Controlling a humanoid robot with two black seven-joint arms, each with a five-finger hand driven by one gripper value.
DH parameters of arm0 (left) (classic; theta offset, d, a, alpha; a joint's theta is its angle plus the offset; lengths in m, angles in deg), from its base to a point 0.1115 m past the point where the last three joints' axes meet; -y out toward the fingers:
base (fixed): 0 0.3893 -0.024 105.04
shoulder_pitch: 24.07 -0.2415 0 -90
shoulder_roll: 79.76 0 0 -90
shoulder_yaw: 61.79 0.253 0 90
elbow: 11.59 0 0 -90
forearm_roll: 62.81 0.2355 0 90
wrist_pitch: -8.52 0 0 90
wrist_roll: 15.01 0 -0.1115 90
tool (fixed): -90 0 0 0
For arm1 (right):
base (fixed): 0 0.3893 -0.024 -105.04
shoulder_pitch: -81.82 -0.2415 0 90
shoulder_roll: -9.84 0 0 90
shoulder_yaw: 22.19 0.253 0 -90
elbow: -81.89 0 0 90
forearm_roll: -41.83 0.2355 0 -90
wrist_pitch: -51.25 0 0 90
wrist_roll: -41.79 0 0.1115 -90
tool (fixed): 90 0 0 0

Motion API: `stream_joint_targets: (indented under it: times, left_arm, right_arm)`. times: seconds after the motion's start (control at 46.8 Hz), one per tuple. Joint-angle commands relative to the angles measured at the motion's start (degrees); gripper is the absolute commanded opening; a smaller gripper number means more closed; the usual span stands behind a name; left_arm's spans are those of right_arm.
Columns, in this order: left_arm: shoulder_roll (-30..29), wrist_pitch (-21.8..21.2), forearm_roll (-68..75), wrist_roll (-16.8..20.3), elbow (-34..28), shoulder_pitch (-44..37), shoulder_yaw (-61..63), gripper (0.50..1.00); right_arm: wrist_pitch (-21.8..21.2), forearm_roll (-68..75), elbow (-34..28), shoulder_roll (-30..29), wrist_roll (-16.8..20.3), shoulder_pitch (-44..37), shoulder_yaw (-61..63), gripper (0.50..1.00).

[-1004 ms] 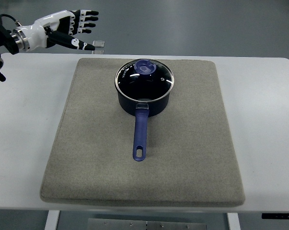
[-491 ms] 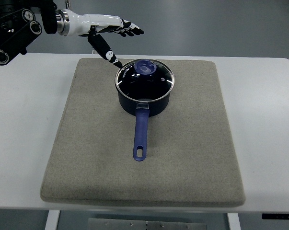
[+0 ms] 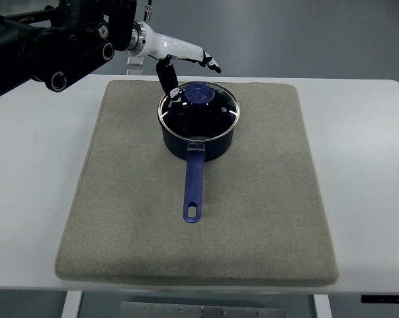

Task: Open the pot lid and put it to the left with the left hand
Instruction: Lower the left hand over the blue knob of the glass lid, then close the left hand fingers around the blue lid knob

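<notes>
Top view: the pot [image 3: 199,131] sits on the grey mat [image 3: 120,218] near its far edge, midway between the side edges, handle [image 3: 194,185] pointing toward the near edge. The glass lid [image 3: 216,114] is on the pot, its blue knob [image 3: 199,93] at the far side. The left hand [image 3: 179,56] hovers over the mat's far edge, fingers extended and empty, thumb [image 3: 168,79] reaching down to the lid's far-left rim. The mat lies on a white table [image 3: 27,165].

left arm: extended from upper left | left robot hand [image 3: 179,59]: fingers spread, thumb down
</notes>
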Motion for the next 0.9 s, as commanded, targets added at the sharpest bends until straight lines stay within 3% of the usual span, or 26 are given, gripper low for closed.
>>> stream_joint_targets:
  times: [0.0, 0.107, 0.278, 0.384, 0.598, 0.662, 0.705, 0.811, 0.875]
  left_arm:
    - [0.5, 0.0, 0.0, 0.0, -0.1, 0.0, 0.1, 0.922]
    - [1.0, -0.1, 0.1, 0.0, 0.0, 0.0, 0.6, 0.864]
    - [1.4, -0.2, 0.0, 0.0, -0.1, 0.0, 1.9, 0.853]
    - [1.4, -0.6, 0.0, 0.0, -0.1, 0.0, 1.9, 0.814]
    - [1.5, -0.7, 0.1, 0.0, -0.1, 0.1, 1.9, 0.632]
    - [1.5, -0.7, 0.1, 0.0, -0.1, 0.2, 1.9, 0.609]
    - [1.4, -0.7, 0.1, 0.0, -0.1, 0.2, 1.9, 0.559]
    - [1.4, -1.6, 0.0, 0.0, -0.1, 0.3, 1.9, 0.544]
    - [1.4, -1.8, 0.0, 0.0, -0.1, 0.5, 1.9, 0.5]
  right_arm:
    - [0.0, 0.0, 0.0, 0.0, 0.0, 0.0, 0.0, 0.917]
    - [0.0, 0.0, 0.1, 0.0, 0.0, 0.0, 0.0, 0.917]
    - [0.0, 0.0, 0.1, 0.0, 0.0, 0.0, 0.0, 0.917]
    - [0.0, 0.0, 0.1, 0.0, 0.0, 0.0, 0.0, 0.917]
    - [0.1, 0.0, 0.1, 0.0, 0.0, 0.0, 0.0, 0.917]
    - [0.0, 0.0, 0.1, 0.0, 0.0, 0.0, 0.0, 0.917]
    - [0.0, 0.0, 0.1, 0.0, 0.0, 0.0, 0.0, 0.917]
    - [0.0, 0.0, 0.1, 0.0, 0.0, 0.0, 0.0, 0.917]
    - [0.0, 0.0, 0.1, 0.0, 0.0, 0.0, 0.0, 0.917]
